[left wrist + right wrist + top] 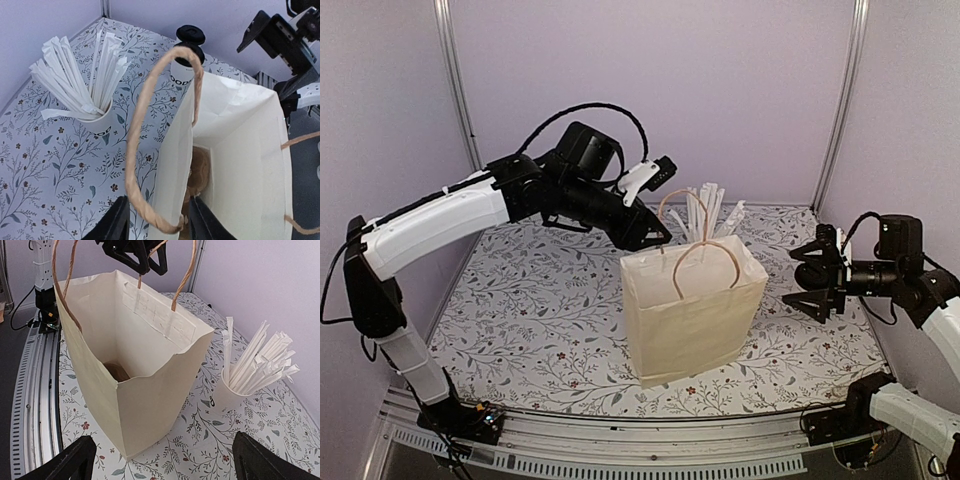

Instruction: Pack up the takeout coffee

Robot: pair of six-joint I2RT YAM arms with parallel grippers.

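Observation:
The takeout coffee (pixel 182 75), a white cup with dark lettering and a black lid (pixel 190 35), stands on the table beyond the bag's far corner, partly behind a handle loop. It is partly hidden in the top view and fully hidden in the right wrist view. The cream paper bag (pixel 692 310) stands open in the middle. My left gripper (pixel 655 235) is open above the bag's back left rim; in the left wrist view (pixel 157 222) its fingers straddle the bag wall and one twisted handle (pixel 137 150). My right gripper (pixel 812 280) is open and empty to the right of the bag, also seen in its own view (pixel 165 465).
A white cup full of long white straws (pixel 92 117) stands behind the bag, also in the right wrist view (pixel 232 390). A brown object (pixel 117 371) lies at the bag's bottom. Purple walls enclose the floral table (pixel 540 300).

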